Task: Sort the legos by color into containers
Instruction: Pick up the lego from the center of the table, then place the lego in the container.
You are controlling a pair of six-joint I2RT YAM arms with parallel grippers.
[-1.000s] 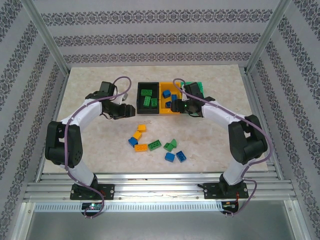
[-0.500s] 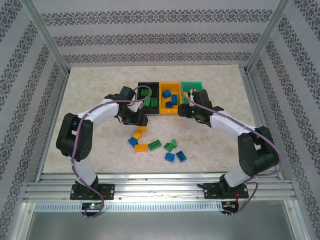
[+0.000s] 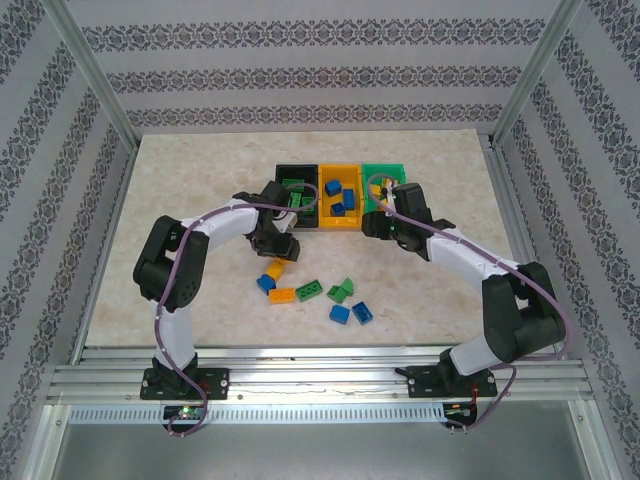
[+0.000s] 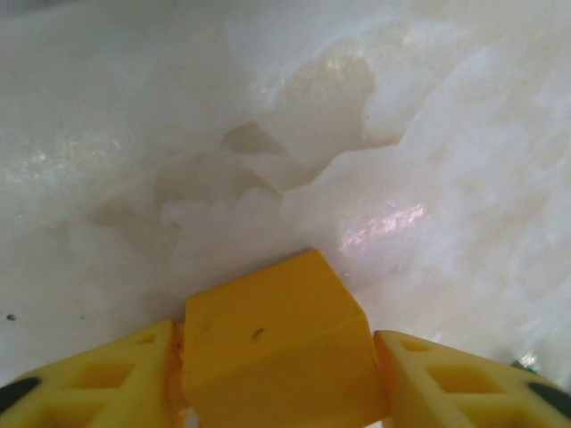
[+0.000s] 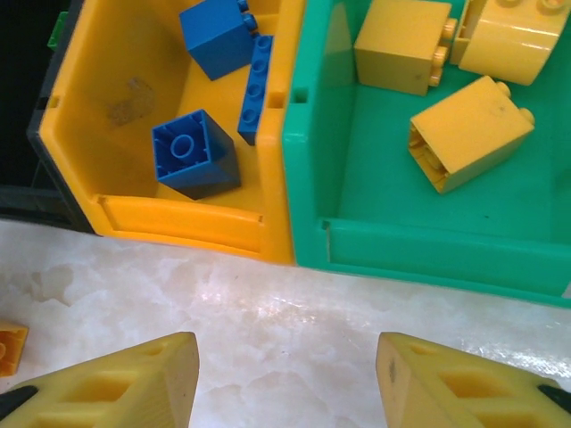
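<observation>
pinching orange-yellow lego (image 4: pixel 272 334), seemingly, left gripper (image 4: pixel 277 379)

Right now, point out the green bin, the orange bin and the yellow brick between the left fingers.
green bin (image 5: pixel 428 254), right wrist view, near wall.
orange bin (image 5: pixel 178 223), right wrist view, near wall.
yellow brick (image 4: pixel 268 312), left wrist view, its upper face.

**Arm pose, both sides.** I am holding the left arm (image 3: pixel 215 222) arched forward and inward from its base, with the wrist pitched down. The left gripper (image 4: pixel 278 357) is clamping a brick (image 4: pixel 272 330), and both fingers (image 4: pixel 98 379) are pressing against its sides. I am holding the right arm (image 3: pixel 470 255) stretched forward and inward, roughly mirroring the left. The right gripper (image 5: pixel 285 383) is hanging with its jaws parted and empty, pointing downward.
</observation>
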